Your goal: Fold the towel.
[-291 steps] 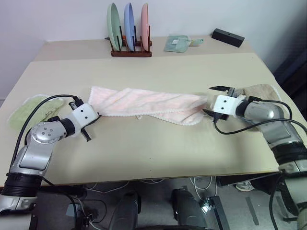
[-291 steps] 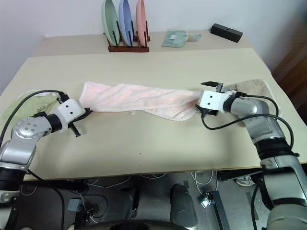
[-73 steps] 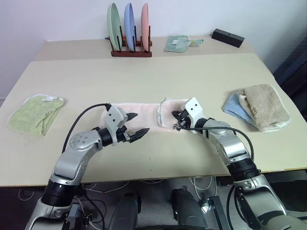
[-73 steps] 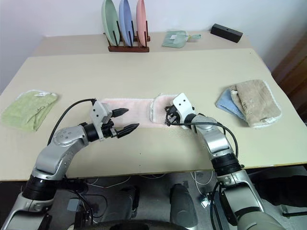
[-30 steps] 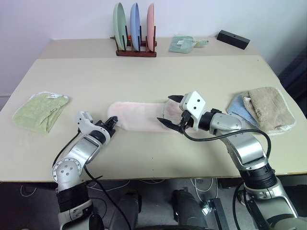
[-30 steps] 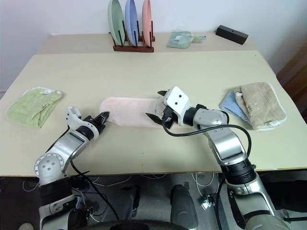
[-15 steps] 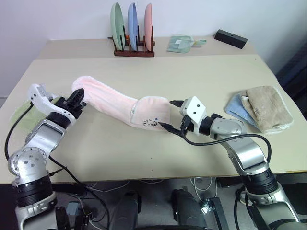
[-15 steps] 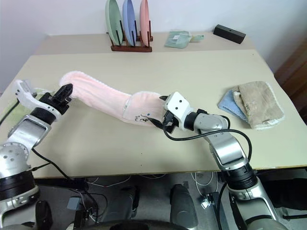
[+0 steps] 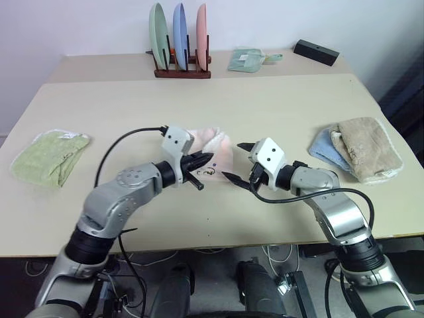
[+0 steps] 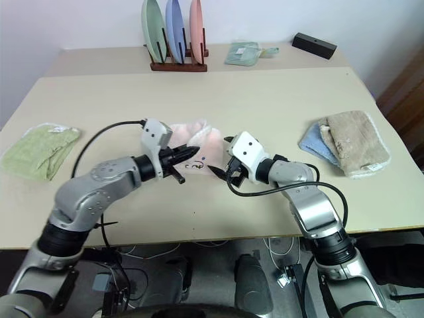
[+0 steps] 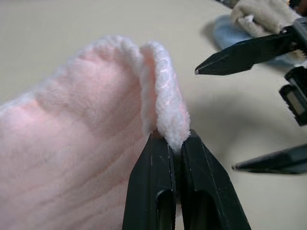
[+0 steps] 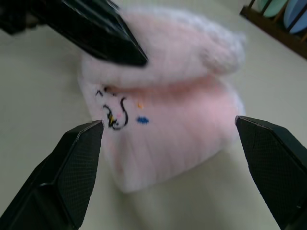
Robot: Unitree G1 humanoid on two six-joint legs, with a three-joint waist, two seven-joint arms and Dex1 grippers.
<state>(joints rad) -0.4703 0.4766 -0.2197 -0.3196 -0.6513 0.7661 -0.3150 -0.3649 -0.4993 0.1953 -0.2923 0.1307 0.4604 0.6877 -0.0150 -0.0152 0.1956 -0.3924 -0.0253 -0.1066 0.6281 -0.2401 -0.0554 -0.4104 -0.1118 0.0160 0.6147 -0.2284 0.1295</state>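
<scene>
1. My left hand (image 11: 169, 143) is clamped tight on a doubled edge of the pink towel (image 9: 213, 147); the pinched fold bulges out just past the fingertips, which keeps both layers together while the end is carried over.
2. The towel lies bunched into a short stack on the counter (image 9: 278, 112), directly beyond my left hand and just in front of the right one. Its upper layer arches over the lower, and the lower panel, with a small dark embroidered mark, faces my right hand.
3. My right hand (image 10: 222, 156) gapes wide with nothing in it, its two fingertips spread on either side of the towel's near end. I judge it waits there to pin or catch the stack once the top layer comes down.
4. The two hands nearly meet, tips pointing toward each other across the towel. That closeness is a risk: a careless push could knock one into the other or drag the lower layer askew.
5. I judge the fold is mid-way: the carried edge is not yet laid flat or squared with the layer beneath.
6. A green cloth (image 9: 45, 158) lies well off beyond my left arm; beige and blue cloths (image 9: 358, 149) sit out past my right arm.
</scene>
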